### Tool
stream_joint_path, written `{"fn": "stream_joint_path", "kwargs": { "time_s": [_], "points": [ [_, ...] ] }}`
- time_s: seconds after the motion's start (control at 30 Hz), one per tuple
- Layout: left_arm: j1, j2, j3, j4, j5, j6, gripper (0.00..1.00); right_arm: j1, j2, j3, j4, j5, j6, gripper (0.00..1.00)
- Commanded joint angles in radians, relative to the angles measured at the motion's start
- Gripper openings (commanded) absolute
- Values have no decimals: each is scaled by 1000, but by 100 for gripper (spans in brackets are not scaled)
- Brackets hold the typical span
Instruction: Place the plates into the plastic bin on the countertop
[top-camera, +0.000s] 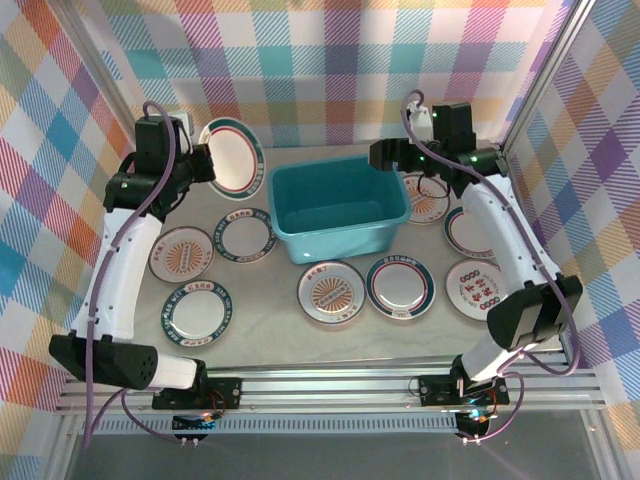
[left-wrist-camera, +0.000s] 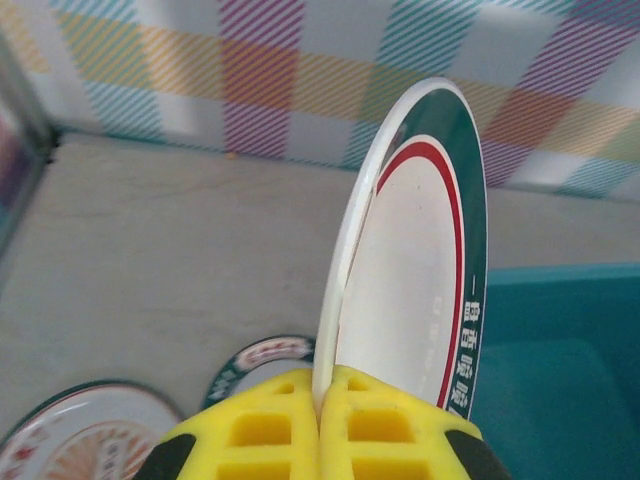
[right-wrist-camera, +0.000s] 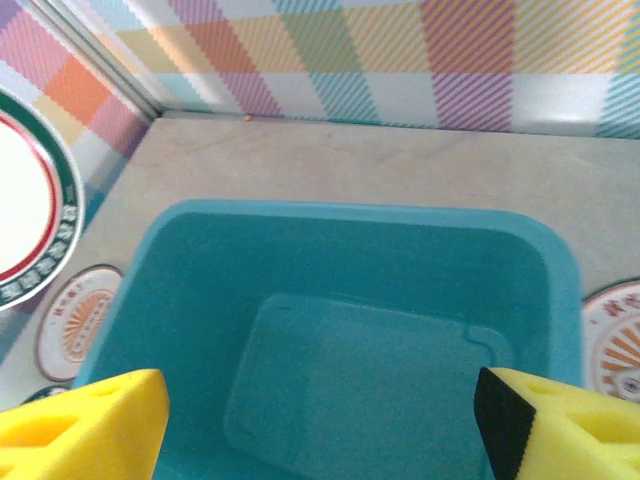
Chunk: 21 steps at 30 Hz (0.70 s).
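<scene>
White plate (top-camera: 232, 158), dark green rim and thin red ring, stands on edge above the worktop (top-camera: 265, 330), just left of the teal plastic bin (top-camera: 340, 243). Left jaws pinched tight on its lower rim, arm reared high. Right jaws spread wide over the bin, seemingly gripping nothing.

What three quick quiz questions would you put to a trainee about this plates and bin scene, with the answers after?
1. True or false: the plastic bin already has a plate inside it.
2. What is the left gripper clamped on? A: a teal-rimmed plate held on edge. B: the bin's rim. C: nothing.
3. Fill in: the right gripper hovers above the bin with its jaws ____.
Key: 1 false; 2 A; 3 open.
</scene>
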Motion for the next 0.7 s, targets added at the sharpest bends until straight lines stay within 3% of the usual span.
{"fn": "stream_joint_path", "kwargs": {
  "time_s": [0.0, 0.23, 0.4, 0.67],
  "points": [
    [-3, 7, 38, 123, 172, -104, 0, 4, 47, 92, -17, -138, 31, 79],
    [-6, 6, -64, 269, 359, -274, 0, 4, 161, 231, -1, -344, 84, 71],
    [-11, -6, -160, 413, 451, -371, 0, 14, 242, 322, -40, -346, 109, 65],
    [-40, 25, -171, 458, 492, -406, 0, 38, 297, 351, -31, -353, 136, 62]
  ]
}}
